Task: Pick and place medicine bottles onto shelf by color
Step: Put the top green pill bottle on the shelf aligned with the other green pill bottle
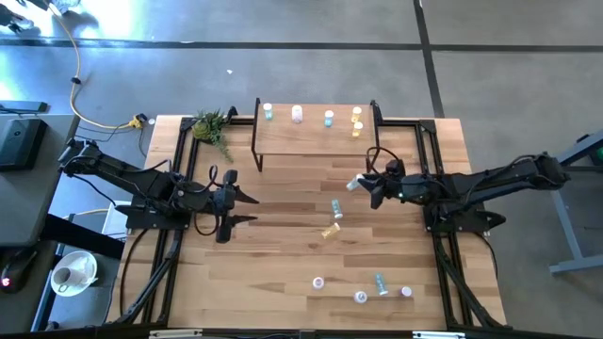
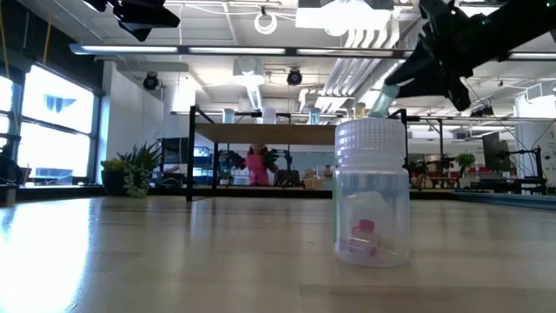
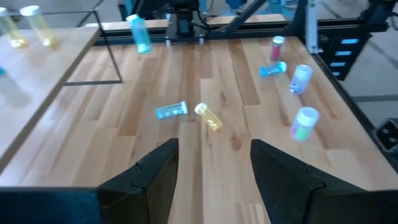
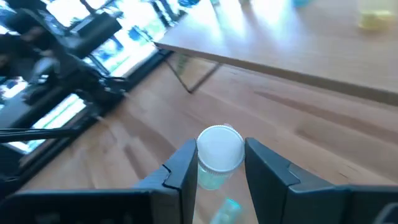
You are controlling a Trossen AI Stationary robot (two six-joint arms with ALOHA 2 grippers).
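The right gripper point(image 1: 361, 184) is clamped on a teal-green bottle point(image 4: 217, 163) with a white cap, held tilted above the table just in front of the shelf's right end. The shelf point(image 1: 311, 138), a light-wood board on thin black legs at the table's far edge, carries a teal bottle point(image 1: 268, 112), a pinkish one point(image 1: 298, 115), a light blue one point(image 1: 329, 119) and two yellow ones point(image 1: 357, 121). More bottles lie mid-table and near the front edge; no label writing is legible. The left gripper point(image 1: 247, 208) hovers with fingers spread over the slatted wooden table point(image 1: 283, 273), left of centre. A small plant point(image 1: 213, 127) sits by the far-left corner.
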